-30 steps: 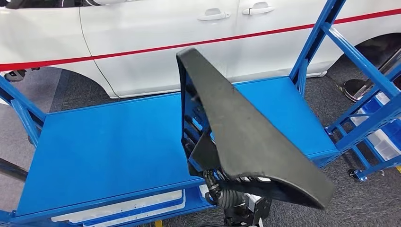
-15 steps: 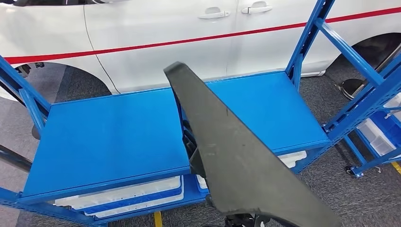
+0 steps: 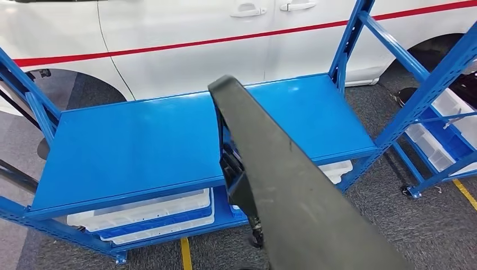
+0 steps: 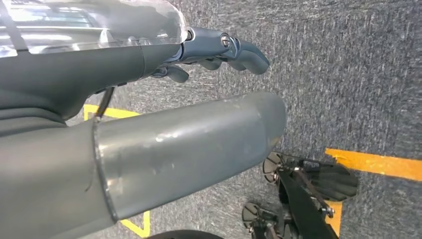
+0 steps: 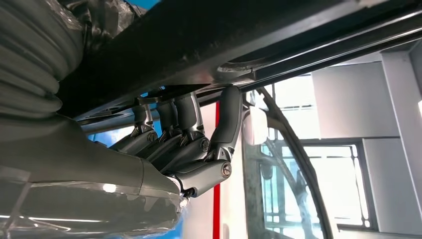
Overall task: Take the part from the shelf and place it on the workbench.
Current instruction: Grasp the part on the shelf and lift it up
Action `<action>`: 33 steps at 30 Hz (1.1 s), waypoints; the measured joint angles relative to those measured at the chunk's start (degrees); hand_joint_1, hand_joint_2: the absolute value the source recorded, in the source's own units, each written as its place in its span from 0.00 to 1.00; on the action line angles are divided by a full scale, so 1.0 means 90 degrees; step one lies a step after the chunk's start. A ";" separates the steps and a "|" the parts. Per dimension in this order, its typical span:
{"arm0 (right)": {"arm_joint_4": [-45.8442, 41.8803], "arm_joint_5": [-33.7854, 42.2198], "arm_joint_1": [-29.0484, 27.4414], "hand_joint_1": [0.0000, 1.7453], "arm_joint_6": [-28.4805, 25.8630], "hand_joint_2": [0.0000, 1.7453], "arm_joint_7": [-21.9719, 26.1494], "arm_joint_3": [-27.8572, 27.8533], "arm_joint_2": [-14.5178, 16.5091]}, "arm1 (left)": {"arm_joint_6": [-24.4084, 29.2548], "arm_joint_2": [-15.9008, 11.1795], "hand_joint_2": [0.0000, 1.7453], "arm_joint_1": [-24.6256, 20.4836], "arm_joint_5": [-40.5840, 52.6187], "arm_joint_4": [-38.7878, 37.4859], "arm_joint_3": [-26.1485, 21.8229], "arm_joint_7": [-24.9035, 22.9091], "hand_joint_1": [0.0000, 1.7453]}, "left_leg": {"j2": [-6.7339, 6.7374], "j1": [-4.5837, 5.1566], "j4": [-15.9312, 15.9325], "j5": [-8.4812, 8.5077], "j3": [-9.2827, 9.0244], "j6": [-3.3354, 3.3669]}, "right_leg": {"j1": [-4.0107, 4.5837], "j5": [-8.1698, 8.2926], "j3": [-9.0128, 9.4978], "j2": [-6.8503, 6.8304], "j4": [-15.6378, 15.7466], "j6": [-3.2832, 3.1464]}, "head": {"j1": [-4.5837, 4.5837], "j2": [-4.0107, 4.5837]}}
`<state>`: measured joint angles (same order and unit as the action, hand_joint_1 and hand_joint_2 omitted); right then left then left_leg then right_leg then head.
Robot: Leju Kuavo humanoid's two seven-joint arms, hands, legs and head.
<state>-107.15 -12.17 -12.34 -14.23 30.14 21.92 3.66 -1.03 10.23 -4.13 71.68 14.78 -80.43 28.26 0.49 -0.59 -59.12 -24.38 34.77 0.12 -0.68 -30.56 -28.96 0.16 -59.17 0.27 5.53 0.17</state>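
Directly ahead of you in the head view stands the blue workbench, its flat top bare and level, with white trays stored on the tier beneath. Behind it is a white car with a red stripe; a second blue rack stands to the right.

The part, a long dark grey moulded panel, is off the shelf and carried in the air. It runs from the lower right of your view up toward the bench, with its narrow end over the bench top and its wide end nearest you. It does not rest on the bench.

Check the right hand in the right wrist view. Its fingers are curled upward and press against the underside of the part, so the hand bears the part from below. This grip likely suits a broad, light panel whose edges offer little to pinch. The tilt probably follows from holding it well off its middle.

Check the left hand in the left wrist view. It hangs over grey carpet with yellow floor tape; its fingers are bent and hold nothing.

Judge the task as partly done: the carry is still under way, backing away from the bench, and the set-down remains. Keep hold of the part and carry it away from the bench.
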 joint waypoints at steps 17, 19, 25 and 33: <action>-0.0017 -0.0014 0.0004 1.00 0.0041 1.00 -0.0005 0.0001 0.0041 | -0.0018 -0.0056 0.00 -0.0032 -0.0058 -0.0002 -0.0016 -0.0060 0.00 | -0.0010 0.0066 0.0462 -0.0677 -0.1124 0.0140 | 0.0031 0.0944 -0.0972 -0.0089 -0.0012 -0.0012 | -0.0011 0.0000; -0.0016 0.0030 -0.0006 1.00 0.0046 1.00 -0.0006 0.0000 0.0041 | -0.0019 -0.0056 0.00 -0.0030 -0.0069 -0.0002 -0.0018 -0.0069 0.00 | 0.0027 0.0029 0.0511 -0.0487 -0.0958 0.0222 | 0.0026 0.0462 -0.1098 -0.0056 -0.0362 0.0043 | -0.0007 0.0000; -0.0012 0.0282 -0.0058 1.00 0.0076 1.00 -0.0007 -0.0004 0.0039 | -0.0022 -0.0056 0.00 -0.0021 -0.0127 -0.0002 -0.0028 -0.0113 0.00 | 0.0050 0.0025 0.0301 -0.0074 -0.0234 0.0201 | -0.0047 0.0055 -0.0898 -0.0040 -0.1563 0.0151 | -0.0006 0.0000; 0.0015 0.0515 -0.0083 1.00 0.0266 1.00 -0.0075 -0.0032 0.0052 | -0.0050 -0.0055 0.00 -0.0012 -0.0218 -0.0002 -0.0078 -0.0114 0.00 | 0.0064 -0.0001 -0.0107 -0.0053 0.0195 -0.0100 | -0.0007 0.0008 0.0044 0.0010 0.0076 -0.0185 | -0.0009 0.0000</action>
<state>-107.01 -7.54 -13.08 -11.84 29.46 21.64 4.12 -1.48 9.74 -4.24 69.72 14.75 -81.13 27.23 1.06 -0.60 -60.08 -24.85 36.53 -0.78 -0.74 -30.49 -28.56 0.25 -58.48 -1.40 5.45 0.17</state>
